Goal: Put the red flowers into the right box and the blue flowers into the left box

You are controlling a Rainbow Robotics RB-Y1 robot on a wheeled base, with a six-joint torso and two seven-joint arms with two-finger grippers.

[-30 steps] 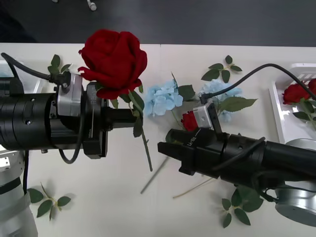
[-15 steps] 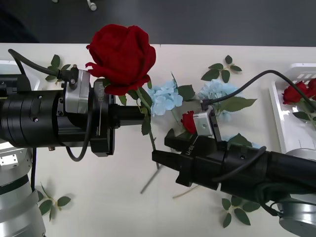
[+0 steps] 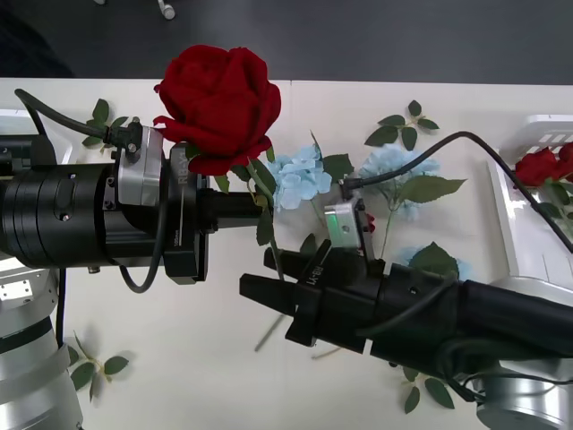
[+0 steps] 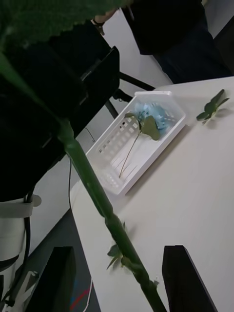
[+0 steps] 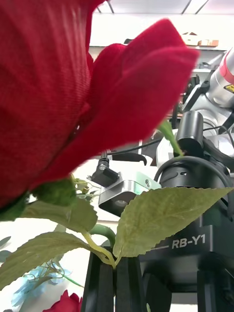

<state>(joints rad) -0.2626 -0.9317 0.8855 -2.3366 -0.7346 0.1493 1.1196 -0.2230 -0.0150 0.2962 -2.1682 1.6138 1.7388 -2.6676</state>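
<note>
blue flower (image 4: 153, 116) in left box (image 4: 168, 130)

the left box (image 3: 13, 116) is almost wholly covered by the left arm in the front view, and the right box (image 3: 528, 188) is cut off by the picture's edge. the lower stem of the held red flower (image 3: 218, 98) is hidden behind the right tool (image 3: 255, 291), whose black fingers (image 4: 187, 278) are cut by the frame edge in its wrist view. in the left wrist view the bloom is blurred, the left tool's fingertips are partly masked by leaves, and a further red flower (image 5: 66, 302) is cropped.
</note>
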